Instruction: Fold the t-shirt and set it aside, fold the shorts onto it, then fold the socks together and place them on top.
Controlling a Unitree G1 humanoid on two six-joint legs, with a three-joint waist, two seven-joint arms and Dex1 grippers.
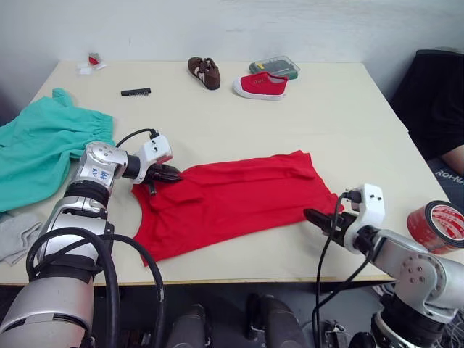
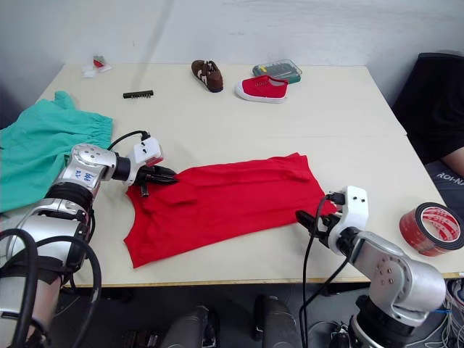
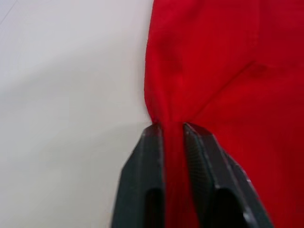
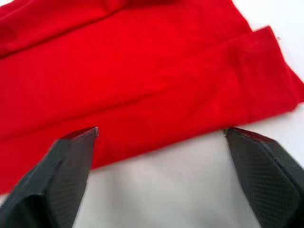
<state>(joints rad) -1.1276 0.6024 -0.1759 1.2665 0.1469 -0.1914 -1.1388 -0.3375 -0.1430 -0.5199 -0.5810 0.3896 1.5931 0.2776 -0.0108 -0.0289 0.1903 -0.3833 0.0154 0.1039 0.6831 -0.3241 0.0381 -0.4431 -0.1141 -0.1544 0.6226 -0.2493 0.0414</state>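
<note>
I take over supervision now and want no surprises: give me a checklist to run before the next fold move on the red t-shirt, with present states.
1. Left gripper shut on the t-shirt edge: ok, cloth pinched between its fingers.
2. Right gripper holding cloth: not ok, open, fingers either side of the near edge, nothing gripped.
3. T-shirt lying flat: not ok, wrinkled near the left gripper.
4. Shorts clear of the t-shirt: ok, apart at the table's left.
5. Tape roll clear of the right arm: cannot tell, it sits close.

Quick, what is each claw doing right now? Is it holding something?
Left claw: closed, pinching the edge of the red t-shirt.
Right claw: wide open, holding nothing, just at the t-shirt's edge.
</note>
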